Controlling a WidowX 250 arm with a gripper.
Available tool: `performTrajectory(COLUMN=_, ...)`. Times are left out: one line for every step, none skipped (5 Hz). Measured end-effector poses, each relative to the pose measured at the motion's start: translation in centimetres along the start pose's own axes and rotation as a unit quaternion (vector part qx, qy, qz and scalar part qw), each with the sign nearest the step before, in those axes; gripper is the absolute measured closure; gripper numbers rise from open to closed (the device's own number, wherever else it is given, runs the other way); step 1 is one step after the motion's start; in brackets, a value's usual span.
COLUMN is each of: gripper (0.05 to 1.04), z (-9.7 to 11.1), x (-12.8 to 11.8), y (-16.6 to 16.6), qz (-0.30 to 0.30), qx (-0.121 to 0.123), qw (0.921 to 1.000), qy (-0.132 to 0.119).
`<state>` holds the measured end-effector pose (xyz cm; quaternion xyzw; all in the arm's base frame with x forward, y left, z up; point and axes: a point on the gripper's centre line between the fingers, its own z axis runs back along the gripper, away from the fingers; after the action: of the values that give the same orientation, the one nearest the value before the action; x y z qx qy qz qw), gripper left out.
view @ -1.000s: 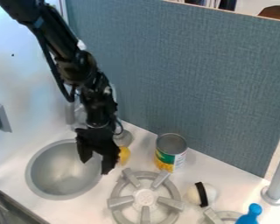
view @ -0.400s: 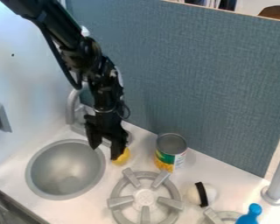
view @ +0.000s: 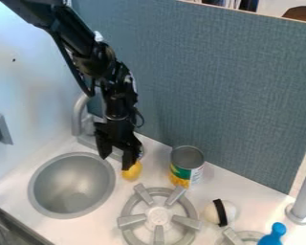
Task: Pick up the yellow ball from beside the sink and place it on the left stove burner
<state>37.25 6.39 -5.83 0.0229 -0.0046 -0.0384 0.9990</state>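
Hanging over the table [view: 104, 227] beside the sink [view: 69, 184], the gripper [view: 115, 162] is seen in the camera view with its fingers [view: 127, 158] apart. The yellow object [view: 132, 171] is located just outside the sink's rim, on the side toward the can [view: 186, 165], close to the outer side of one finger; it is not enclosed between the two. From this arrangement, no grasp is judged to be established; whether gripping remains to be done or release has been completed cannot be told. The burner [view: 158, 216], farther from the sink, is unheld.

White counter [view: 99, 228] — yellow object [view: 132, 172], can [view: 187, 165], burner [view: 158, 216]
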Motion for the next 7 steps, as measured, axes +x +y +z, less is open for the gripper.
performTrajectory(gripper=0.082, z=-0.8, x=0.2, y=-0.1, qz=0.001, qx=0.002, qw=1.0, qy=0.007)
performTrajectory(gripper=0.082, z=-0.9, x=0.5, y=-0.6, qz=-0.003, qx=0.0, qw=1.0, qy=-0.001)
performTrajectory(gripper=0.082, z=-1.0, x=0.6, y=-0.8, qz=-0.001, qx=-0.006, qw=1.0, qy=-0.001)
performTrajectory(gripper=0.082, z=-2.8, x=0.7, y=-1.4, qz=-0.005, qx=-0.007, qw=0.9997, qy=0.021)
performTrajectory(gripper=0.082, z=-3.3, x=1.7, y=-2.2, qz=-0.008, qx=-0.004, qw=0.9997, qy=0.024)
performTrajectory(gripper=0.082, z=-3.7, x=2.0, y=-2.1, qz=0.001, qx=-0.004, qw=0.9997, qy=0.026)
performTrajectory(gripper=0.118, z=-4.5, x=2.3, y=-2.0, qz=0.008, qx=0.001, qw=0.9993, qy=0.037)
